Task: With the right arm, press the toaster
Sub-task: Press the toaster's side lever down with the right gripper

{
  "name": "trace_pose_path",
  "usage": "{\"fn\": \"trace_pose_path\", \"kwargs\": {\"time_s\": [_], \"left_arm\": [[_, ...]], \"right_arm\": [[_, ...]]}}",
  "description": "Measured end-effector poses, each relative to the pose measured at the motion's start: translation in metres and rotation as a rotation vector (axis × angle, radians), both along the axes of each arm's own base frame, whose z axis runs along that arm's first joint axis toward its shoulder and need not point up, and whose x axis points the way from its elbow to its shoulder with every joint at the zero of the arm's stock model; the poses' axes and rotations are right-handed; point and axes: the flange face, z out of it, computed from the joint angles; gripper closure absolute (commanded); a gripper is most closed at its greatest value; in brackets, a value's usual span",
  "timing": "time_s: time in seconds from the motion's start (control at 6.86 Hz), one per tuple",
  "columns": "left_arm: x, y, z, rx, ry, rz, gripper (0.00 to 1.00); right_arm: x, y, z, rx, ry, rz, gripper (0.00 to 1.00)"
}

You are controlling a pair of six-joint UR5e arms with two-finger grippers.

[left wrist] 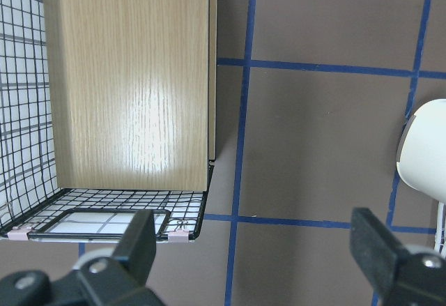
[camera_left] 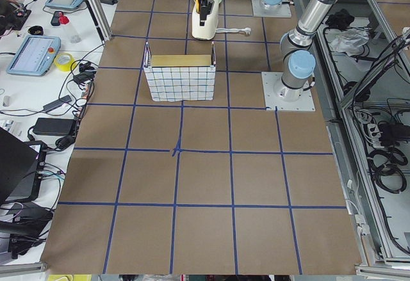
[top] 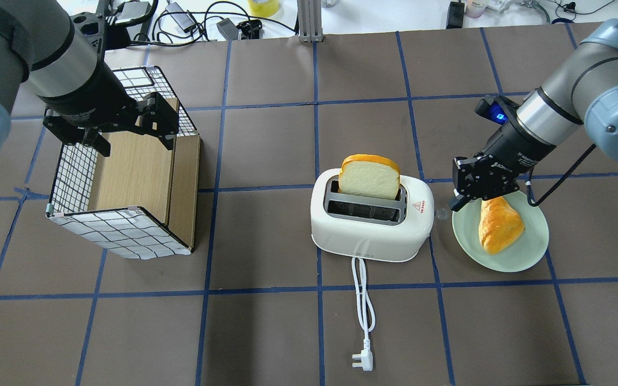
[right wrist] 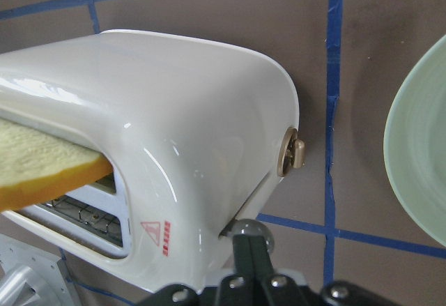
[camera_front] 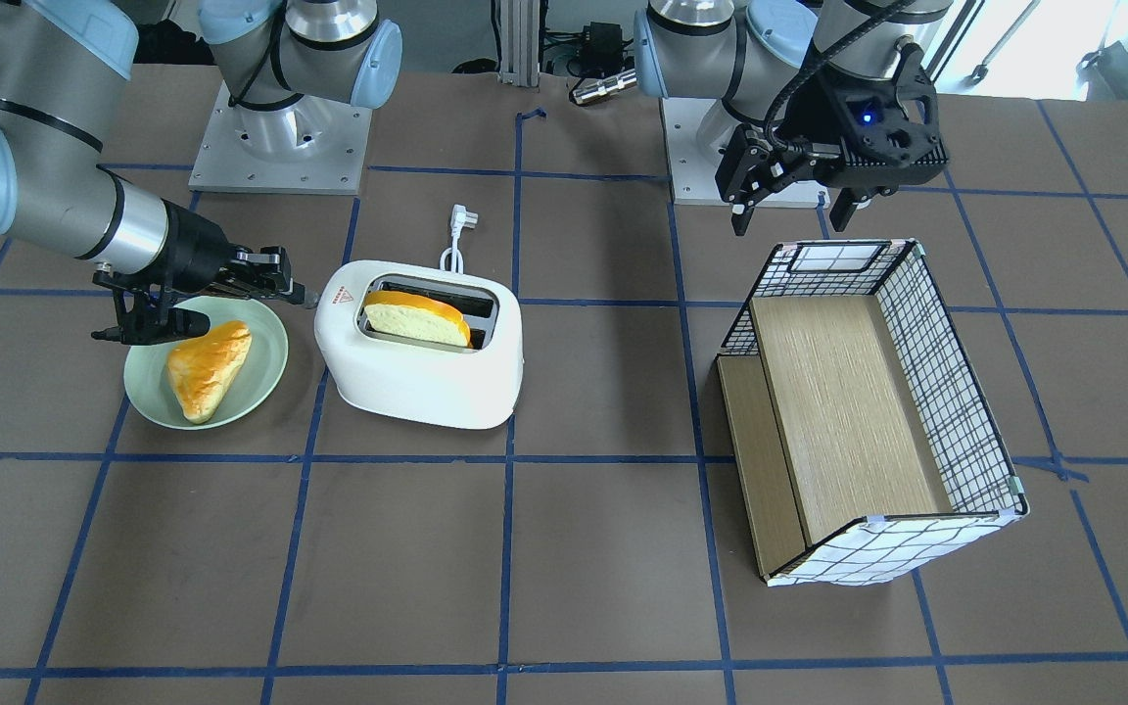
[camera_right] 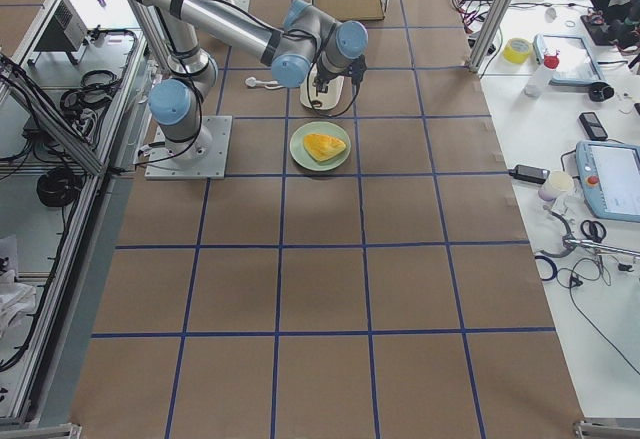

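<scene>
The white toaster (camera_front: 427, 372) stands mid-table, with a bread slice (camera_front: 417, 315) sticking up from one slot; it also shows in the overhead view (top: 373, 230). My right gripper (top: 455, 203) is shut and sits low at the toaster's end nearest the plate. In the right wrist view its fingertips (right wrist: 247, 261) sit right under the toaster's clear lever knob (right wrist: 251, 231), beside a round dial (right wrist: 291, 151). I cannot tell if they touch. My left gripper (top: 110, 134) is open and empty above the basket.
A green plate (top: 523, 260) with a piece of bread (top: 497, 224) lies just beyond the right gripper. A wire basket (top: 116, 230) with wooden boards lies on its side under the left arm. The toaster's cord and plug (top: 362, 359) trail toward the robot.
</scene>
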Motion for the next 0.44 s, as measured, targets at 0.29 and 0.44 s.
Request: {"fn": "trace_pose_path", "kwargs": {"time_s": [0.29,0.44], "left_arm": [[0.0000,0.0000,0.0000,0.000,0.000,0.000,0.00],[0.0000,0.0000,0.0000,0.000,0.000,0.000,0.00]], "right_arm": [[0.0003,0.0010,-0.0047,-0.008,-0.003,-0.002,1.00],[0.0004,0.0008,-0.0061,-0.008,-0.004,-0.002,1.00]]}}
